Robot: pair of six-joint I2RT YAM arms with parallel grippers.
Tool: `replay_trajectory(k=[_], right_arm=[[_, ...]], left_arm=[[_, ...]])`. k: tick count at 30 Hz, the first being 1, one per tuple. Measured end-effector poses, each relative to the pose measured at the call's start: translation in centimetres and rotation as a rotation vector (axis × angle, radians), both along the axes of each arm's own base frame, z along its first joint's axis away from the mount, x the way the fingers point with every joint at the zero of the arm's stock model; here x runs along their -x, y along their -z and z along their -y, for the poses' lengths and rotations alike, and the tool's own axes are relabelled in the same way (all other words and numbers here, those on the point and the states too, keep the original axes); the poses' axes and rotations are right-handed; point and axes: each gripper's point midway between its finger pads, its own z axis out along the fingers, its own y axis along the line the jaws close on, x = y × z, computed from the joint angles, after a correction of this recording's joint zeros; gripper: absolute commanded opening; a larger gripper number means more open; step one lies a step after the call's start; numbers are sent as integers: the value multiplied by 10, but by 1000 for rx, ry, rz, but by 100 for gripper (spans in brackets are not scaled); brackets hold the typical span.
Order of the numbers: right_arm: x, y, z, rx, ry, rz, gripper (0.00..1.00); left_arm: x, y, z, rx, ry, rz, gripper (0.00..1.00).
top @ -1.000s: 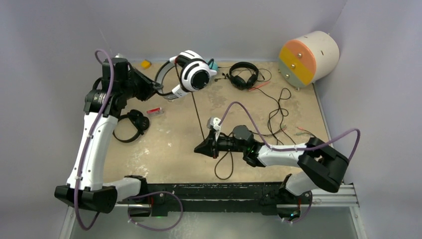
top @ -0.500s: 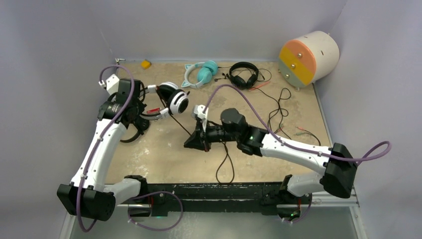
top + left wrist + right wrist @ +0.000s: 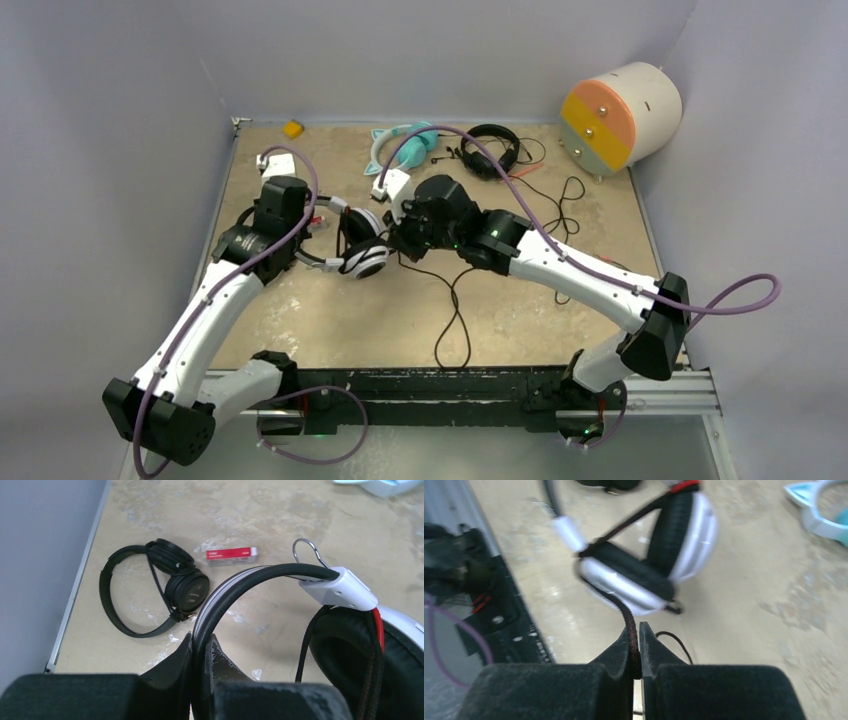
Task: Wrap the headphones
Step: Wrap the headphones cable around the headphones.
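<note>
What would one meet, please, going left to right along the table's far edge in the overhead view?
Small yellow block → teal cat-ear headphones → black over-ear headphones → cream cylinder with an orange, yellow and green end face.

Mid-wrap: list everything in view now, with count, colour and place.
white-and-black headset: one, white and black, held mid-table
braided cable: one, black-red, from that headset to right end effector
flat black headset: one, black, table's left edge
teal headset: one, teal, far edge
far black headset: one, black, right of teal headset
loose cables: several, black, table's right half
small box: one, red-white, beside flat black headset
small block: one, yellow, far left corner
drum: one, cream with orange-yellow-green face, far right corner
table: one, tan
left end effector: one, black, shut on white-and-black headset's band
right end effector: one, black, shut on braided cable
</note>
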Motion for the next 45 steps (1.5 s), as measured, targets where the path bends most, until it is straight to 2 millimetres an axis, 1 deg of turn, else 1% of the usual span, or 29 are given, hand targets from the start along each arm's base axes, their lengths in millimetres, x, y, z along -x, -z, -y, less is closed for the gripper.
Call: replay_trajectory(k=[5,9,12,17,24,27,29,32,35,37,40,42,44,45], right_arm=[[-43,6,29,42,158,40,7],[-59,12,44,66,222,50,8],[-63,12,47,78,233,64,9],[-66,14,48,93,231,78,18],[-74,14,52,103,248,110,18],[-78,19,57,103,256,99,18],[-84,28,63,91,266,67,18],[-93,42,75,68,295,6,18],[-99,57,84,37,318,-56,17],[-100,65,86,12,321,-89,15],[-95,77,81,-40,303,-129,14],[-90,85,78,-69,288,-144,14],[-84,95,76,-95,270,-154,14],[-82,99,76,-107,264,-153,14]], left_arm=[[6,-13,13,0,151,19,0],[4,-10,27,6,242,2,0],[5,-8,39,29,309,-12,0],[8,-5,55,61,399,-38,0],[14,9,85,141,560,-121,0],[18,10,94,179,597,-137,0],[21,8,97,202,600,-148,0],[22,0,103,234,605,-160,0],[24,-8,113,290,633,-160,0],[30,-12,124,347,668,-161,0],[40,-23,138,441,706,-157,0],[44,-39,147,511,721,-144,0],[47,-60,156,570,740,-114,0],[48,-73,161,605,755,-94,0]])
